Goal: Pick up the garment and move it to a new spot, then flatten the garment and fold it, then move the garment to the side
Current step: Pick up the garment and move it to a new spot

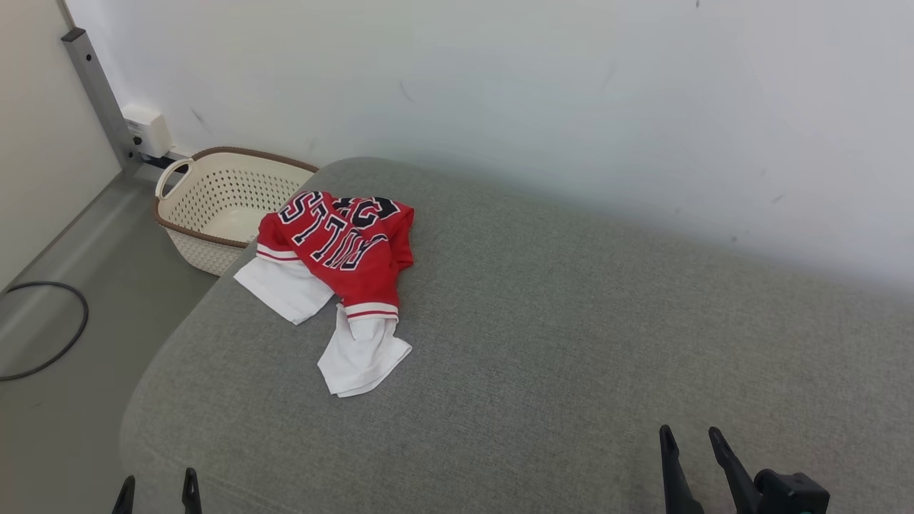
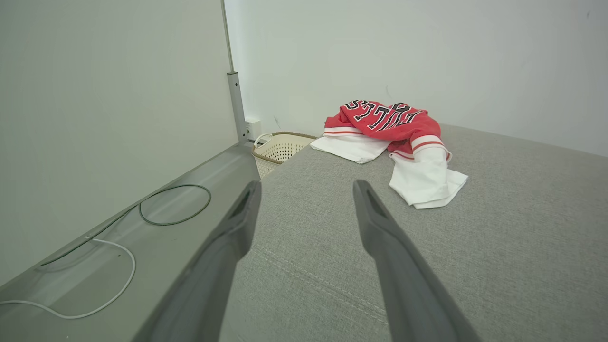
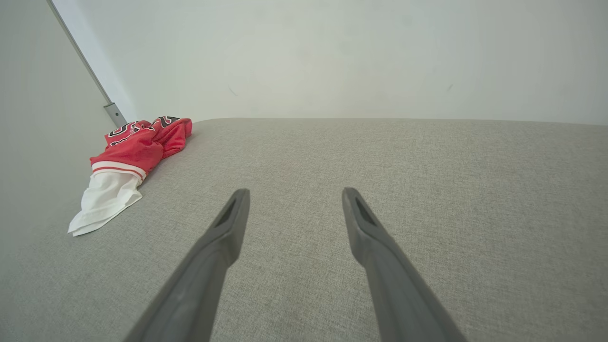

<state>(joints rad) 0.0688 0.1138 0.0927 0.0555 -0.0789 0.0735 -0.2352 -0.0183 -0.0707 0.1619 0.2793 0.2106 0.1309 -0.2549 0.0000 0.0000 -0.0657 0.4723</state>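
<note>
Upside-down letters "ULLS" on the red garment

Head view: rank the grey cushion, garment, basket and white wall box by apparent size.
1. grey cushion
2. garment
3. basket, close to the garment; it is partly hidden and farther off, so that order is unsure
4. white wall box

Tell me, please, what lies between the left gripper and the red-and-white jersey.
Just bare grey cushion: the left wrist view shows the open left gripper aimed across it toward the crumpled jersey.
</note>
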